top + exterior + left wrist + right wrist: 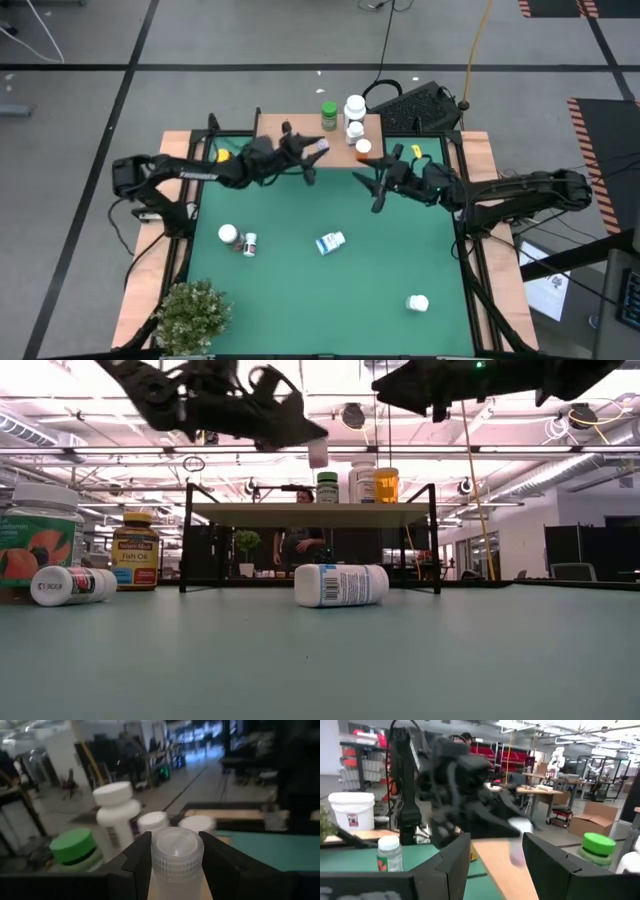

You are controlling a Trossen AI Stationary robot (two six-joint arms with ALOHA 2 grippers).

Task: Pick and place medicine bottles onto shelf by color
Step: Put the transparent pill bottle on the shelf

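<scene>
Ribbed translucent bottle point(176, 857) in left pincer point(175, 851)

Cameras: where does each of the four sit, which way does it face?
High: overhead, straight down on the green mat; both arms show.
Low: at mat level, facing the shelf and the room; arms overhead.
Left wrist: behind the left tool, which grips a clear-capped bottle, facing the shelf's bottles.
Right wrist: behind the empty right tool, facing the left arm.
Shared: the green-capped bottle shows in both wrist views.
</scene>
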